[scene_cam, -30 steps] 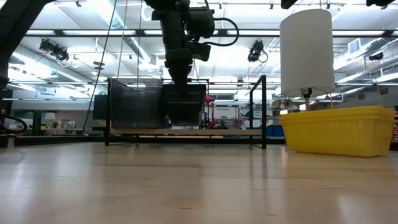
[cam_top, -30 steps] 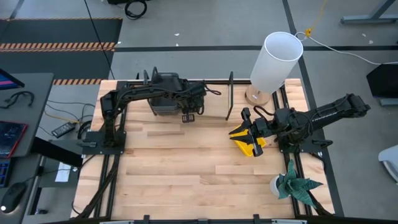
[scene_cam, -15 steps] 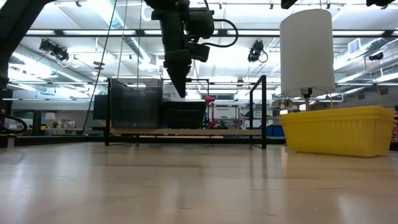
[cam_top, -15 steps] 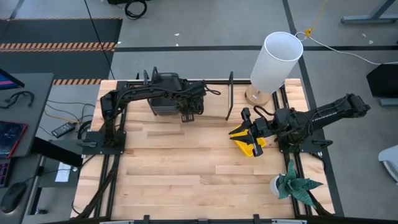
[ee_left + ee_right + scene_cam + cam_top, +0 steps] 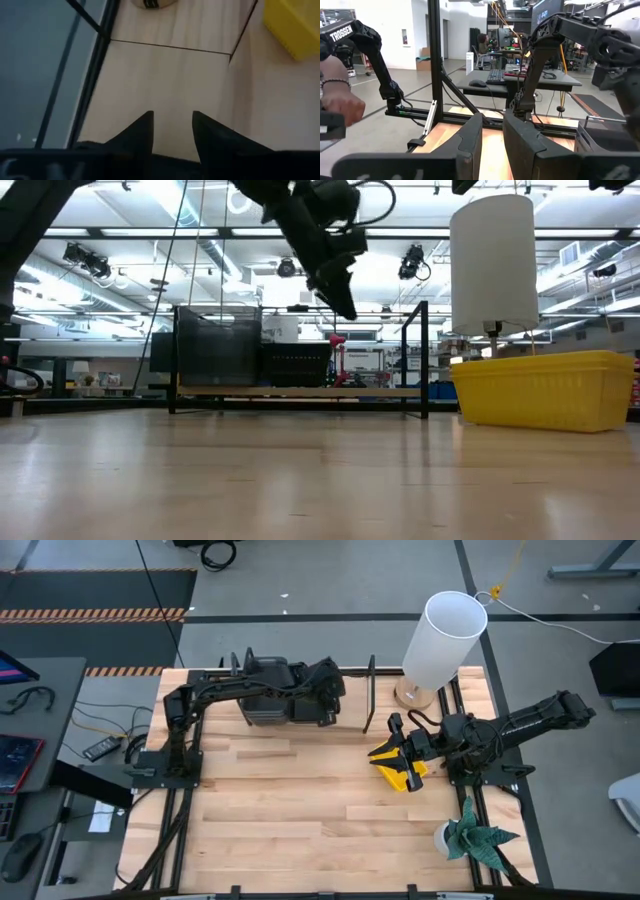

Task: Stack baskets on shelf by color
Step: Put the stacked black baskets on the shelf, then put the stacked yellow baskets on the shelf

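Observation:
The shelf (image 5: pixel 300 392) stands at the table's far edge, and dark baskets sit on its board. A taller stack (image 5: pixel 215 345) is at its left end, with a low black basket (image 5: pixel 296 363) beside it. My left gripper (image 5: pixel 345 310) hangs open above the shelf, right of the black basket, slanting down, nothing between its fingers (image 5: pixel 172 120). A yellow basket (image 5: pixel 545 390) rests on the table at the right. My right gripper (image 5: pixel 393 740) hovers level above it, slightly open and holding nothing (image 5: pixel 492 135).
A tall white cylinder (image 5: pixel 445 635) on a round base stands at the far right, just beyond the shelf's right upright (image 5: pixel 370 690). A small potted plant (image 5: pixel 475 835) sits near the right front. Bare wooden tabletop (image 5: pixel 300 810) stretches across the middle and front.
My left gripper has opened and let go of the black basket, which stays on the shelf. It has then risen, tipped its fingers upward and swung toward the shelf's right end.

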Controlling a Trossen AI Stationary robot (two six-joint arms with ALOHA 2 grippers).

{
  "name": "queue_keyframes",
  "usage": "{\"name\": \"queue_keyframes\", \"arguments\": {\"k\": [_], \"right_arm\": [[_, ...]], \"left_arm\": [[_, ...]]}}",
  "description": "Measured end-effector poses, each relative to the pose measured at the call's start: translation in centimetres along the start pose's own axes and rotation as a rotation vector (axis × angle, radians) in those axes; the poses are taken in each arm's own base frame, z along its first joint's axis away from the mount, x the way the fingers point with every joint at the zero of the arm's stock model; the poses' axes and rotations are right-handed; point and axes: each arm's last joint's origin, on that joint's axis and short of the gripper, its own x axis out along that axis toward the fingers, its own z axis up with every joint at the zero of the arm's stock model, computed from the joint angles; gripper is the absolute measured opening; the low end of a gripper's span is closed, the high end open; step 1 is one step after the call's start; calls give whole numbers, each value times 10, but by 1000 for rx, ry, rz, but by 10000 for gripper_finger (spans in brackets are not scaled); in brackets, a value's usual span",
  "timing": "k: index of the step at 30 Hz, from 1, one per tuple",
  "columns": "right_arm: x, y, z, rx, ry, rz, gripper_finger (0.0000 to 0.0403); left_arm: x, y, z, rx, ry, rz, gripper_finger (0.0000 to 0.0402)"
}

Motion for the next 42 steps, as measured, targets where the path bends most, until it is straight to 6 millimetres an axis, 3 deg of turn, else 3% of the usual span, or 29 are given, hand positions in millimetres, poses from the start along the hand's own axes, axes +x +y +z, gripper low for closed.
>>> {"name": "queue_keyframes", "arguments": {"k": [7, 13, 19, 26, 30, 42], "right_arm": [[0, 2, 0, -1, 0, 11, 83], [0, 5, 1, -7, -11, 25, 83], [0, 5, 1, -10, -10, 26, 83], [0, 5, 0, -18, 0, 26, 83], [0, 5, 0, -22, 3, 26, 83], [0, 5, -5, -29, 54, 17, 83]], "left_arm": [[34, -3, -9, 43, 57, 5, 134], [51, 2, -18, 36, 116, 22, 126], [53, 13, -27, -9, 171, 35, 125], [51, 13, -31, -1, 217, 20, 125], [41, 8, -24, 50, 183, 28, 125], [-25, -7, 11, 117, -73, 37, 112]]}}
